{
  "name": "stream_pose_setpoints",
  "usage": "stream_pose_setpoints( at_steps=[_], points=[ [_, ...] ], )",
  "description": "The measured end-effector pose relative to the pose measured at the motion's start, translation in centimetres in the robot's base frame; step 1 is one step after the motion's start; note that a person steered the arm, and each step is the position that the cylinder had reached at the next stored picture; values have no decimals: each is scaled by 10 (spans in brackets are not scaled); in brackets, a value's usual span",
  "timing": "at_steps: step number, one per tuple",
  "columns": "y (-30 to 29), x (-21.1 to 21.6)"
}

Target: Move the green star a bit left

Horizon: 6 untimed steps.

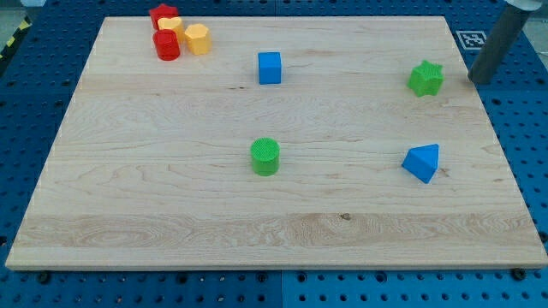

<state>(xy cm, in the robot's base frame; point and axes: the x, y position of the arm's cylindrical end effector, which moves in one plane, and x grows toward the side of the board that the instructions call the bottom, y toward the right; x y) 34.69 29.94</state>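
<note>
The green star [425,79] lies on the wooden board [171,171] at the view's upper right. My tip [476,81] is the lower end of a dark rod coming in from the view's top right corner. It stands just to the right of the green star, a small gap apart, near the board's right edge.
A blue cube [270,68] sits at top centre. A green cylinder [265,157] is near the middle. A blue triangular block [422,162] lies below the star. At the top left cluster a red cylinder [166,45], a red block [162,15], a yellow block [170,25] and a yellow hexagon [198,39].
</note>
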Motion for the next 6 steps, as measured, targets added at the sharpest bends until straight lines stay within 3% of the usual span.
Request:
stream_pose_setpoints(
  at_steps=[3,6],
  points=[
    [-70,10],
    [-78,10]
  ],
)
